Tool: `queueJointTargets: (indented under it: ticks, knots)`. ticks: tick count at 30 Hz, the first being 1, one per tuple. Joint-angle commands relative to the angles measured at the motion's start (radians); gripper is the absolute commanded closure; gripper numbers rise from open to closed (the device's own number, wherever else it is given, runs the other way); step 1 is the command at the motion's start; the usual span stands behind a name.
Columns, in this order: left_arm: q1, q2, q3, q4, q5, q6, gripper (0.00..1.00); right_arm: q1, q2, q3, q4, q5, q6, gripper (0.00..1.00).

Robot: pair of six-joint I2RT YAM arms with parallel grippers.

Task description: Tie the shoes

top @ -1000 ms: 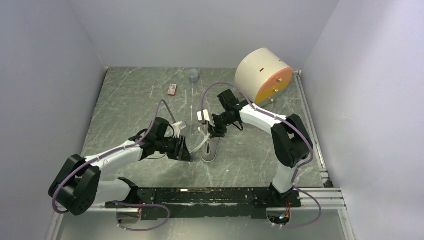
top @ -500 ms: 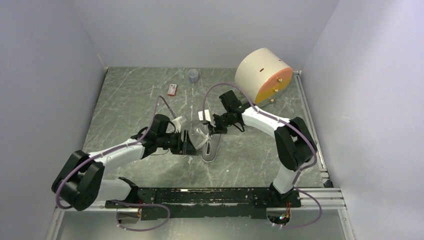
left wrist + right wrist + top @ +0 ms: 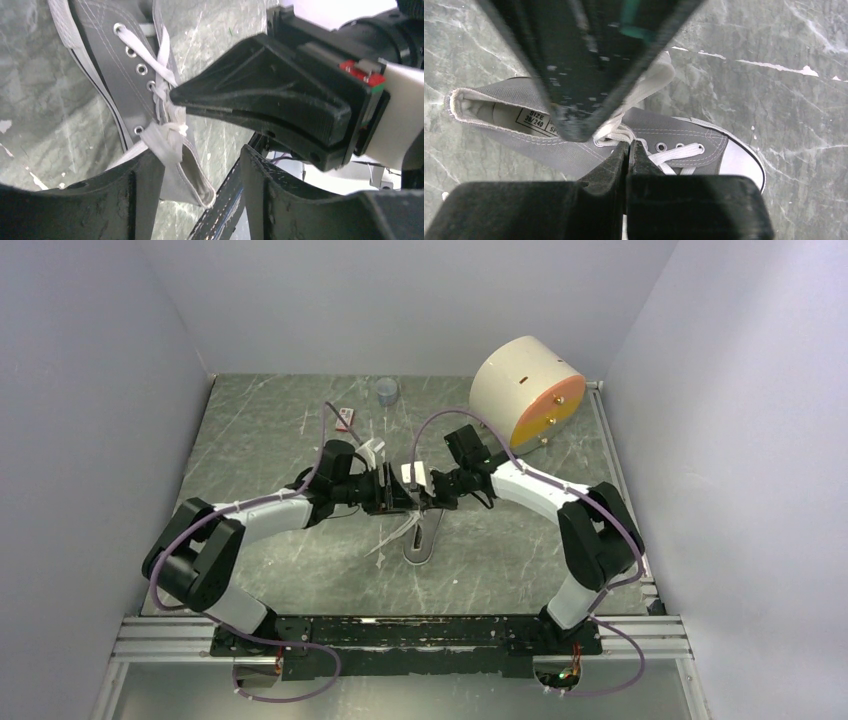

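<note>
Your right gripper (image 3: 626, 150) is clenched directly over the laces (image 3: 679, 150) of the sneaker (image 3: 674, 132); your left gripper (image 3: 197, 167) is released, its fingers near the sneaker's laces

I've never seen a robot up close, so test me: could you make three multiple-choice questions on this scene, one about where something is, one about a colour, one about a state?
1. Where is the sneaker?
A) on the table, near its middle
B) in a drawer
C) hanging on the wall

2. What colour are the laces?
A) red
B) black
C) white

3. The left end effector is:
A) shut tight
B) open
C) missing

Answers:
1 A, the top view shows it lying mid-table.
2 C, they show white against the grey canvas.
3 B, a clear gap parts its fingers in the left wrist view.
</note>
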Motion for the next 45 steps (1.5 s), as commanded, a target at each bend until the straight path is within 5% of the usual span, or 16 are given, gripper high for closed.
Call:
queueJointTargets:
  ticks: [1,14,27,45]
  knots:
    - [0.006,0.036,0.052,-0.002,-0.035,0.008,0.42,-0.001,-0.049,-0.041,0.031,-0.014,0.035,1.0]
    - [0.007,0.133,0.172,-0.123,-0.068,0.11,0.92,-0.001,-0.114,-0.055,0.019,0.024,0.085,1.0]
    - [0.003,0.136,0.08,-0.015,-0.006,0.032,0.95,0.031,-0.178,-0.06,-0.093,0.245,0.36,1.0]
    - [0.016,0.096,0.069,-0.308,-0.194,0.114,0.95,-0.043,-0.065,-0.033,-0.082,0.538,1.137,1.0]
